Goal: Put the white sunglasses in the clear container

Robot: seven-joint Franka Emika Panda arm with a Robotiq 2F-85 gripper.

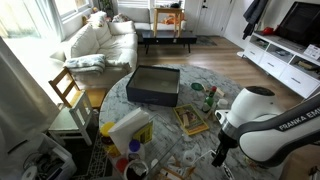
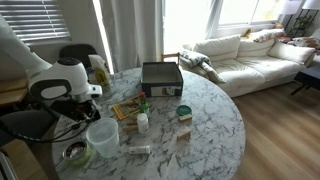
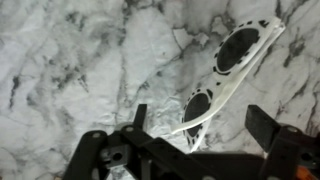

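In the wrist view the white sunglasses [image 3: 225, 72] lie flat on the marble table [image 3: 70, 60], with dark lenses and a thin white frame. My gripper [image 3: 200, 125] is open just above them. Its two dark fingers stand on either side of the near lens without touching it. In an exterior view the gripper [image 1: 220, 154] hangs low over the table's near edge. The clear container [image 2: 101, 138] stands near the table's edge beside the arm; it also shows in an exterior view [image 1: 129, 127]. The sunglasses are too small or hidden to make out in one of the exterior views.
A dark open-top box [image 1: 153, 85] [image 2: 161, 77] stands at the far side of the round marble table. Small bottles [image 2: 143, 122], a green bottle [image 1: 209, 98], a book [image 1: 190, 120] and other clutter lie mid-table. A wooden chair [image 1: 68, 90] and a sofa [image 1: 100, 40] stand beyond.
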